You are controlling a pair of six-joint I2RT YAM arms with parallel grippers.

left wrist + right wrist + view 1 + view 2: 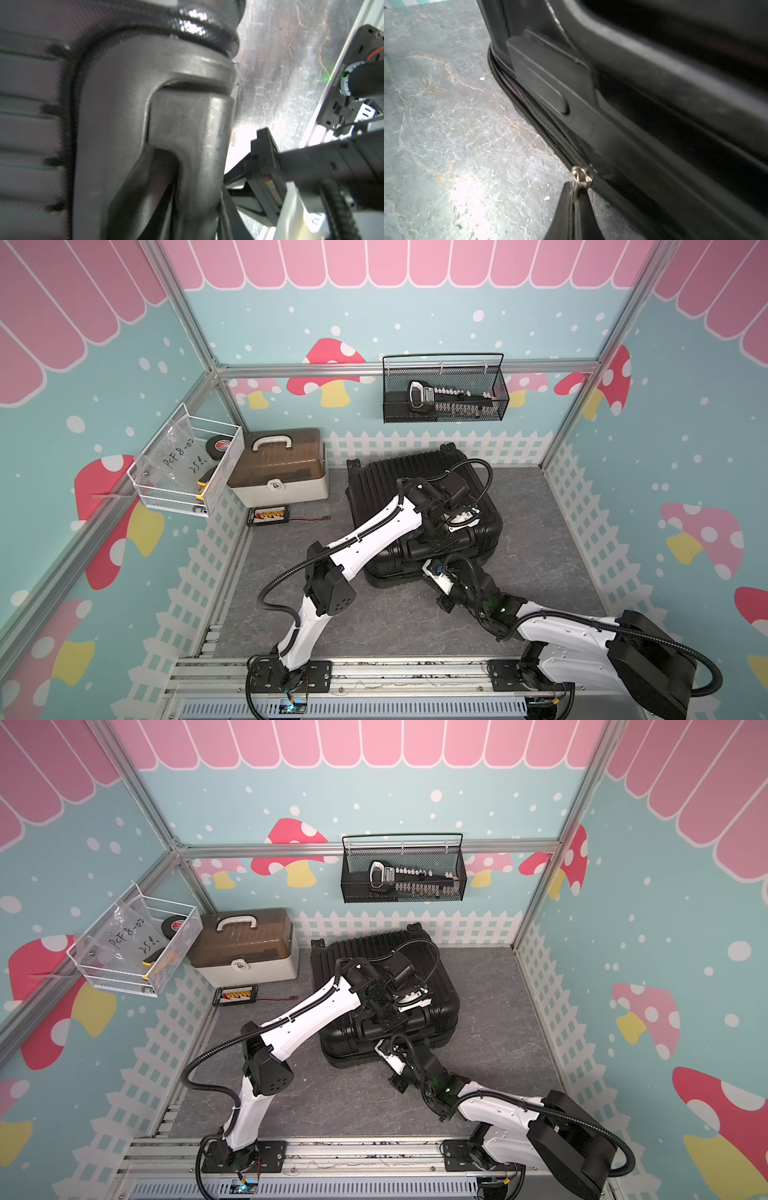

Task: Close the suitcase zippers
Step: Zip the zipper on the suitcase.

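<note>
The black ribbed suitcase [374,489] [332,969] lies flat on the grey floor, its shells together. My left gripper [434,545] [187,218] reaches down over its top and is shut on the case's black handle [187,128]; the fingertips are mostly hidden. At the case's near side, low by the floor, my right gripper [424,566] [574,185] is shut on a small silver zipper pull [580,176]. The zipper track [529,116] runs away from the pull along the seam and gapes slightly further on.
A beige toolbox [276,468] stands left of the case, with a small charger board [270,515] in front of it. A white wire basket [187,464] hangs on the left wall and a black mesh basket [444,393] on the back wall.
</note>
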